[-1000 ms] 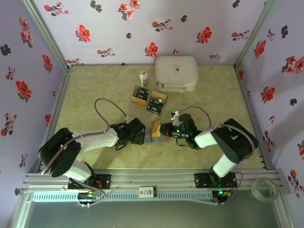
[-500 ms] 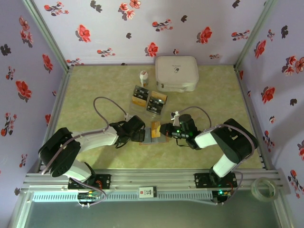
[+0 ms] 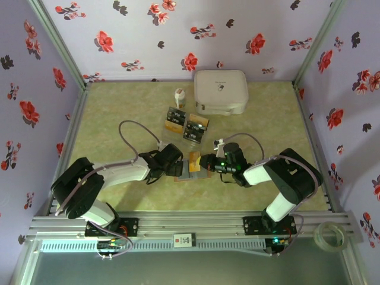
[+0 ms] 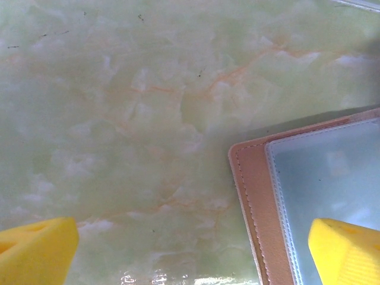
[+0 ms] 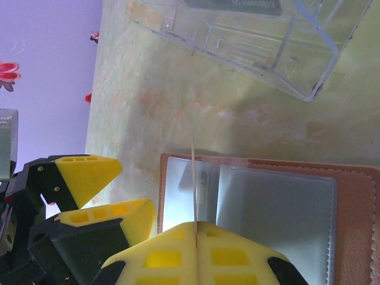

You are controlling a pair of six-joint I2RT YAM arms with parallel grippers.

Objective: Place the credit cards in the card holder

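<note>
Over card holder (image 5: 356, 237): right end effector (image 5: 196, 225) pinches card (image 5: 194, 178) edge-on.

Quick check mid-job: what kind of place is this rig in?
Likely a lab test booth: floral-print walls box in a green marble-look tabletop, with an aluminium rail at the near edge.

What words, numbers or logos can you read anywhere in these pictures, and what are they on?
Only one word can be read for certain.
Dark card in the clear tray: pale print, too blurred.
White case: small dark mark on the lid, too small.
White tag on the front rail: dark marks, too small.
Black cards: pale "VIP".
</note>
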